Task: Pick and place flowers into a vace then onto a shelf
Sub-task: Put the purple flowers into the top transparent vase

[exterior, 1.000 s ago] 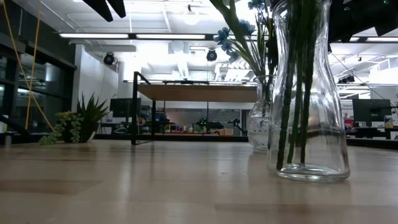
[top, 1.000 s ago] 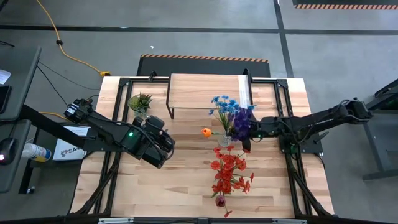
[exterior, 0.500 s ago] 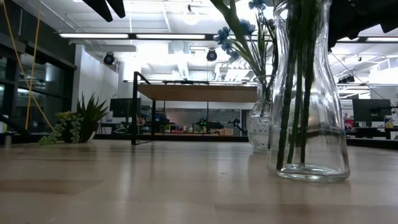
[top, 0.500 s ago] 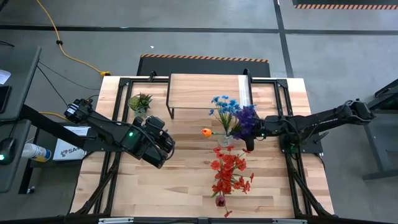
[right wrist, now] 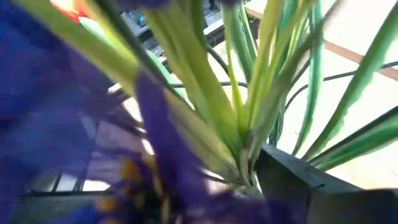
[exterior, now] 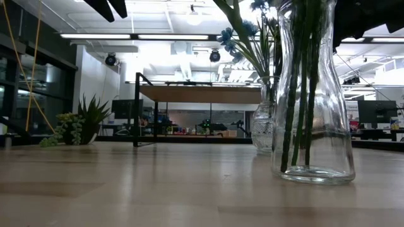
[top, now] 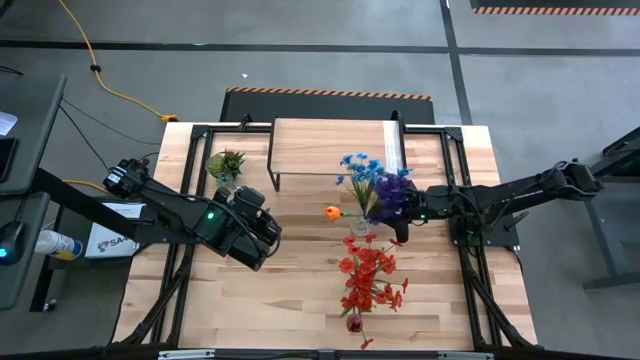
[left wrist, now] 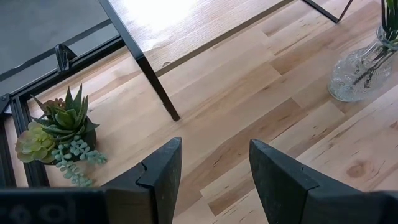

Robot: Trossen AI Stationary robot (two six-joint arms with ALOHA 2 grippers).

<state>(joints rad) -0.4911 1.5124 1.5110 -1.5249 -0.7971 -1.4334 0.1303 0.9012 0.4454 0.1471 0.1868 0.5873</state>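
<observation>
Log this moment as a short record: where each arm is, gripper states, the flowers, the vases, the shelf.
left gripper: open, holding nothing, waiting over the table's left half
right gripper: at the purple flowers; grip cannot be told
red flowers: in the near vase
blue flowers: in the far vase
shelf: nothing on it
small green plant: left of the shelf
</observation>
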